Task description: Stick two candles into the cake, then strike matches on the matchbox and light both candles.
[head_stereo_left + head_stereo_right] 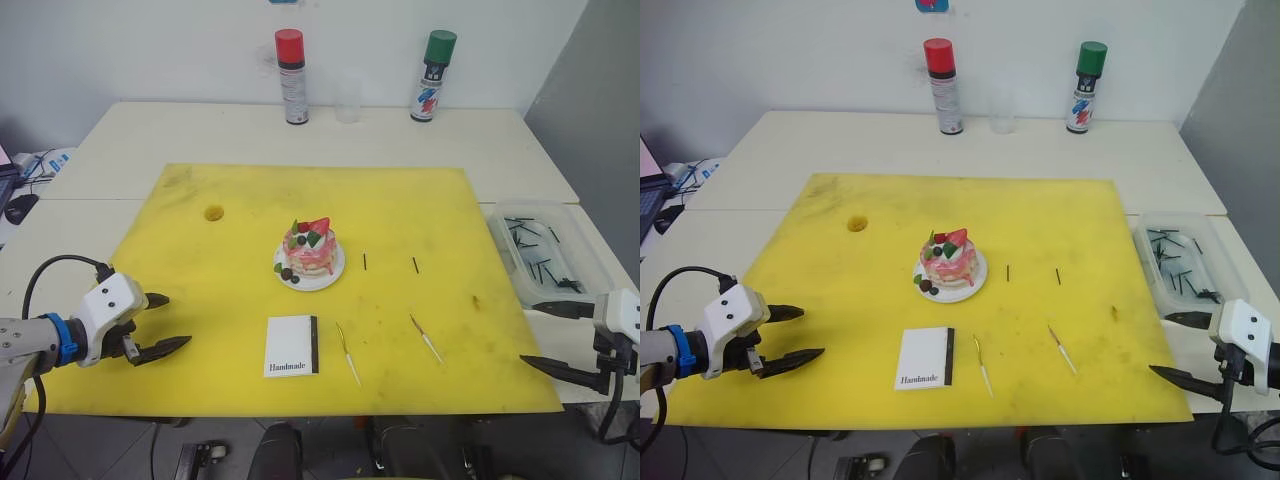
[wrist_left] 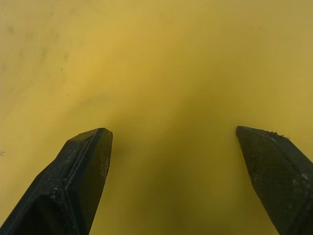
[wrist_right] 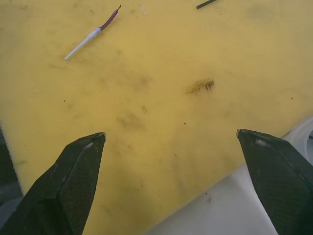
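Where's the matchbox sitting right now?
In the head views, the matchbox lies flat on the yellow mat near its front edge, just in front of the cake, with a candle lying close beside it on the robot's right.

pink-white cake (image 1: 309, 248), yellow mat (image 1: 230, 260), white matchbox (image 1: 291, 346)
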Controlling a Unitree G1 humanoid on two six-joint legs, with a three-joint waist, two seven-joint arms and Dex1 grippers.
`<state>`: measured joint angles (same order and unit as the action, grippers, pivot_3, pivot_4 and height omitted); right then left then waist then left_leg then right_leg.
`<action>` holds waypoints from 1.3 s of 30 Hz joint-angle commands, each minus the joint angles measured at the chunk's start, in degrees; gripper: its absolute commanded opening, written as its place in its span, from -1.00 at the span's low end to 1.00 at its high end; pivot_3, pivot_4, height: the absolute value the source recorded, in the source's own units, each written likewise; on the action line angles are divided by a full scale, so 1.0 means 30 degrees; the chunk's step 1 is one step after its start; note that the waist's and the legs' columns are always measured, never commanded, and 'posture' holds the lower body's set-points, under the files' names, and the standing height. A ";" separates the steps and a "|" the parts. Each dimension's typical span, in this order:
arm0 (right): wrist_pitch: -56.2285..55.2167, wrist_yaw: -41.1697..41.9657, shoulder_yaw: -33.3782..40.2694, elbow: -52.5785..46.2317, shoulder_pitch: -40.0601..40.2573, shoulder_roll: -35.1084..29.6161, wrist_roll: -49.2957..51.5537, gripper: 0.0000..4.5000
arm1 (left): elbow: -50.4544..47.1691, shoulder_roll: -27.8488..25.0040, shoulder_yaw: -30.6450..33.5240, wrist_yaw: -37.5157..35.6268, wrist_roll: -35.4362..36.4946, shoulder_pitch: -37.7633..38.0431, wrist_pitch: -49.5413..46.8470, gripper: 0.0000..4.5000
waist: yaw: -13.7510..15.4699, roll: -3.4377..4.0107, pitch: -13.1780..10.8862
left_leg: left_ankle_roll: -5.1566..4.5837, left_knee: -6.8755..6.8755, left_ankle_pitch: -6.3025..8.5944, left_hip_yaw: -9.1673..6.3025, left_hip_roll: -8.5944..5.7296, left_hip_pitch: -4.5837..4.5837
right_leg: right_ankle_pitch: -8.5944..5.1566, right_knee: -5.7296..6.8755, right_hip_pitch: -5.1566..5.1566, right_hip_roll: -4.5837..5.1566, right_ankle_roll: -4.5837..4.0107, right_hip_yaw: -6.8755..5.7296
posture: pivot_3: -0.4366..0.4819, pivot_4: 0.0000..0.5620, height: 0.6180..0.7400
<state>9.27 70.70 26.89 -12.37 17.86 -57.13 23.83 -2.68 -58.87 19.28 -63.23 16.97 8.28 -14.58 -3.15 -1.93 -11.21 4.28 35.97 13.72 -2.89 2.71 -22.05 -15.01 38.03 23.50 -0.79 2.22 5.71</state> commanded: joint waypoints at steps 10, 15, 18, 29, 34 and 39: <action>0.0340 -0.0426 0.0367 -0.1229 0.0408 0.0229 0.0074 1.00 | 0.2450 0.0546 0.0249 -0.2234 0.1139 -0.1011 0.1818 0.99 | -0.0016 0.0006 0.0005 | -0.0001 0.0008 -0.0001 -0.0003 -0.0002 0.0032 | 0.0002 0.0015 -0.0031 -0.0003 0.0003 0.0002 | -0.05 -0.47 1.00; 0.0720 -0.0571 0.0520 -0.1686 0.0493 0.0273 0.0147 1.00 | 0.3520 0.0643 0.0356 -0.2593 0.1318 -0.1512 0.2713 0.99 | -0.0022 0.0005 0.0004 | -0.0001 0.0008 -0.0001 -0.0005 -0.0002 0.0030 | 0.0002 0.0015 -0.0033 -0.0003 0.0003 -0.0002 | -0.05 -0.47 1.00; 0.0961 -0.0710 0.0540 -0.2017 0.0621 0.0317 0.0153 1.00 | 0.3859 0.0574 0.0313 -0.2751 0.1681 -0.1908 0.2184 0.99 | -0.0016 0.0005 0.0004 | -0.0001 0.0010 -0.0001 -0.0010 -0.0002 0.0028 | 0.0003 0.0017 -0.0034 -0.0004 0.0004 -0.0006 | -0.05 -0.47 1.00; 0.1248 -0.1131 0.1141 -0.3232 0.0848 0.0754 0.0359 1.00 | 0.2456 0.0791 0.0342 -0.2920 0.2227 -0.1630 0.1626 0.99 | -0.0022 0.0004 0.0005 | -0.0001 0.0015 -0.0001 -0.0009 -0.0001 0.0029 | 0.0007 0.0021 -0.0038 -0.0004 0.0009 -0.0002 | -0.05 -0.47 1.00; 0.3894 -0.1607 0.2168 -0.6734 0.2312 0.0652 0.1471 1.00 | -0.2260 0.0009 -0.0994 -0.4632 0.3816 0.0199 -0.1084 0.99 | -0.0005 0.0006 0.0006 | 0.0000 0.0005 0.0001 -0.0010 0.0002 0.0016 | 0.0006 0.0021 -0.0038 -0.0003 0.0009 -0.0002 | -0.05 -0.47 1.00; 0.8032 -0.4260 0.2405 -1.0884 0.2565 0.0945 0.3535 1.00 | -0.5335 0.0086 -0.2116 -0.4942 0.5606 -0.0659 -0.3140 0.99 | 0.0020 0.0001 0.0008 | -0.0005 0.0035 -0.0004 -0.0027 0.0004 0.0041 | 0.0007 0.0032 -0.0063 -0.0010 0.0011 -0.0006 | -0.05 -0.47 1.00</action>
<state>29.68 60.51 32.72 -40.18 25.61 -54.69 31.32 -14.55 -58.01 13.80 -77.15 30.72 7.23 -22.01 -3.09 -1.92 -11.19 4.26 36.10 13.69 -2.97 2.72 -21.93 -14.99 38.11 23.30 -0.82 2.26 5.70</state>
